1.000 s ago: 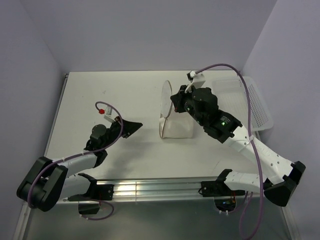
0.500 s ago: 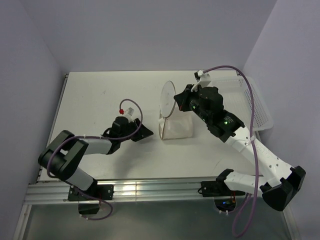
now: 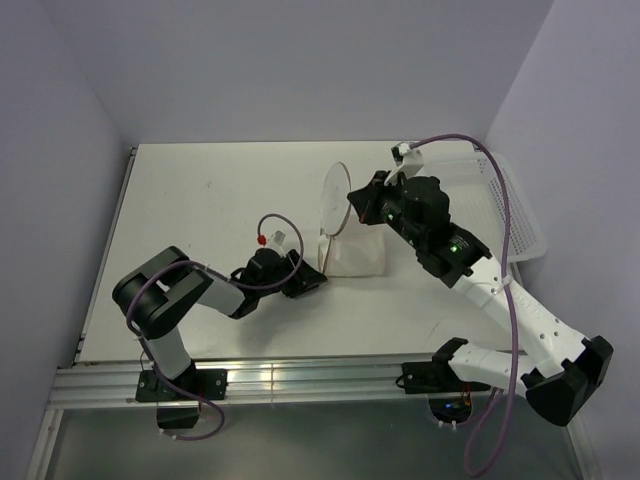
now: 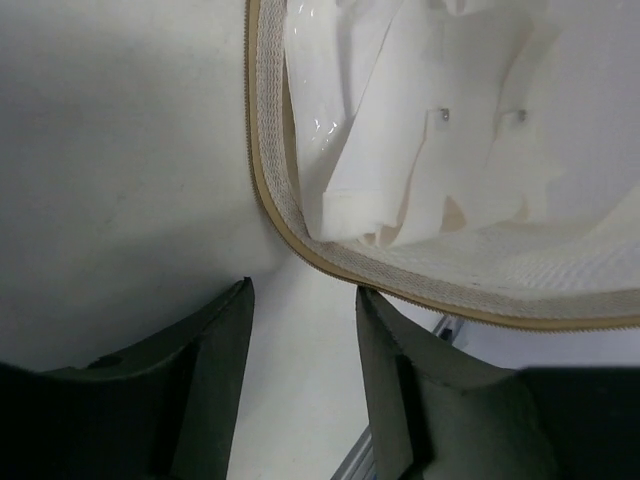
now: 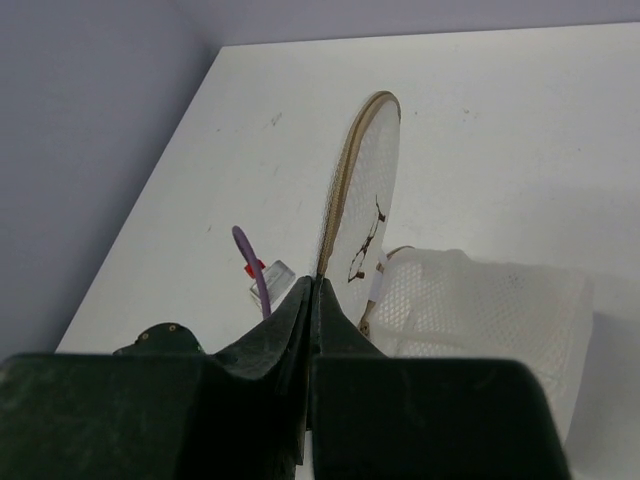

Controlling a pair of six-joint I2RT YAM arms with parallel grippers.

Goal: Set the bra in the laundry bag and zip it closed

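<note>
Top external: laundry bag lies on bench, its round lid standing upright. Right gripper is pinched together on the lid's tan rim. Left gripper sits at the bag mouth, fingers apart, holding nothing. Left wrist: bra inside bag.

White table: mesh laundry bag mid-right; perforated basket apparently at right edge.

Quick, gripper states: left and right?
Left gripper: open, holding nothing, just short of the bag.
Right gripper: shut on the bag.
</note>
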